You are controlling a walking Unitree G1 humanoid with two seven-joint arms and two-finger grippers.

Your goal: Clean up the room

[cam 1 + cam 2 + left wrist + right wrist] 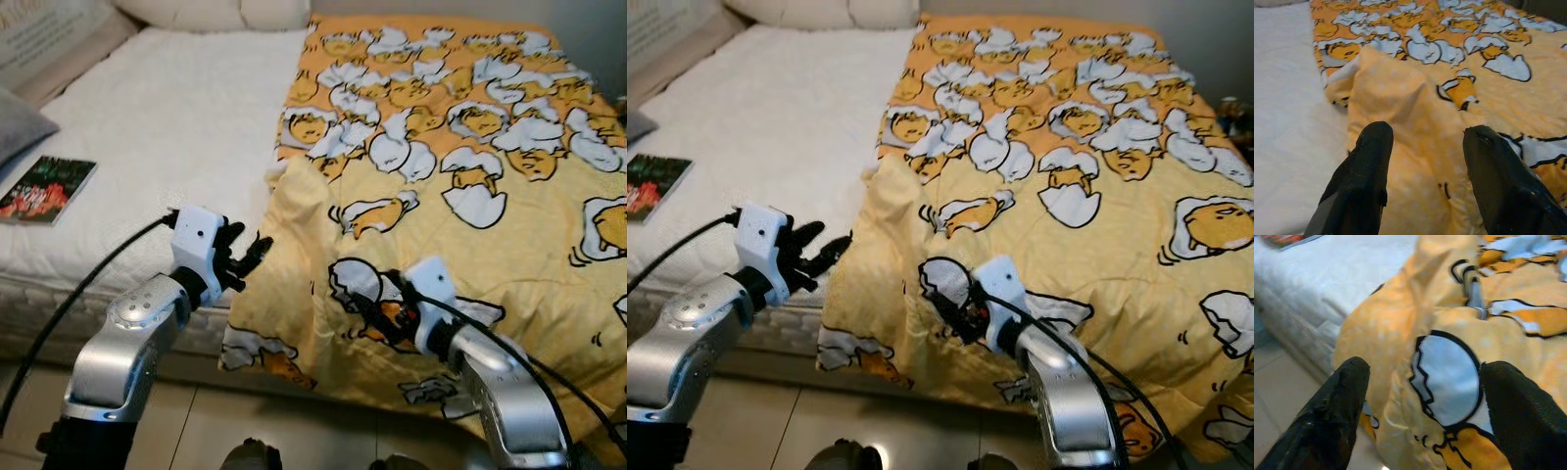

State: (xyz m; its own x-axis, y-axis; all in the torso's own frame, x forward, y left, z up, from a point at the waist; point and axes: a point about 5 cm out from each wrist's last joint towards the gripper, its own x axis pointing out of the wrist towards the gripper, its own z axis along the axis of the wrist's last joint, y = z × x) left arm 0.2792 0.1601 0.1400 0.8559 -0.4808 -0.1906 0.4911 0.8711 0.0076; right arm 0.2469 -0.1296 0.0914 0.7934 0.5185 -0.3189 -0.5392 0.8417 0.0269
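A yellow blanket [470, 176] printed with egg cartoons covers the right half of the bed and hangs over its near edge. Its left border is bunched into a raised fold [294, 225]. My left gripper [247, 257] is open, hovering just left of that fold over the white mattress [167, 127]; its fingers [1369, 161] straddle the fold's edge. My right gripper [367, 311] is open too, low over the blanket near the bed's front edge, with the cloth [1444, 377] between its fingers [1342, 401].
A book [44, 189] with a dark red cover lies on the mattress at the far left. A grey pillow [20, 125] sits behind it, white pillows [216, 12] at the head. Tiled floor [216, 421] runs below the bed edge.
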